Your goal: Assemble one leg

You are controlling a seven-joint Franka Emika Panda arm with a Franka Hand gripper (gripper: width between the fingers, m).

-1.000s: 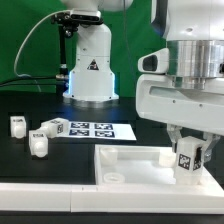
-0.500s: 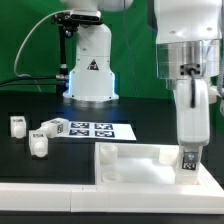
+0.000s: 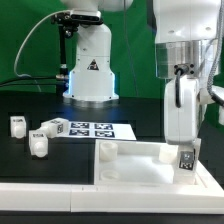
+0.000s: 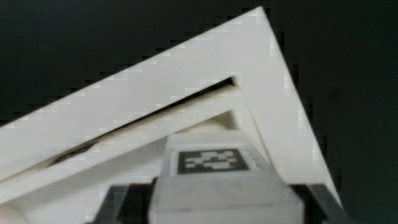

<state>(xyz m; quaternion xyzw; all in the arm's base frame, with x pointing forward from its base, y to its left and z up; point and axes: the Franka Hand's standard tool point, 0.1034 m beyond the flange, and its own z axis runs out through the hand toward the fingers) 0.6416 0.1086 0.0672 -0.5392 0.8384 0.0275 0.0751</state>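
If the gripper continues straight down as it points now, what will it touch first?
Probably the white panel: the gripper holds the leg upright over its corner, so the leg would meet it first.

White leg (black-and-white tag); white panel; black table.

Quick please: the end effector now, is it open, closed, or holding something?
End effector: closed on the small white plastic leg with the black-and-white tag, at the white panel's corner.

The arm is glossy white with rounded housings; a grey band rings its wrist; dark seams divide the shells; its base carries a black triangular warning sticker; black cables trail beside it.
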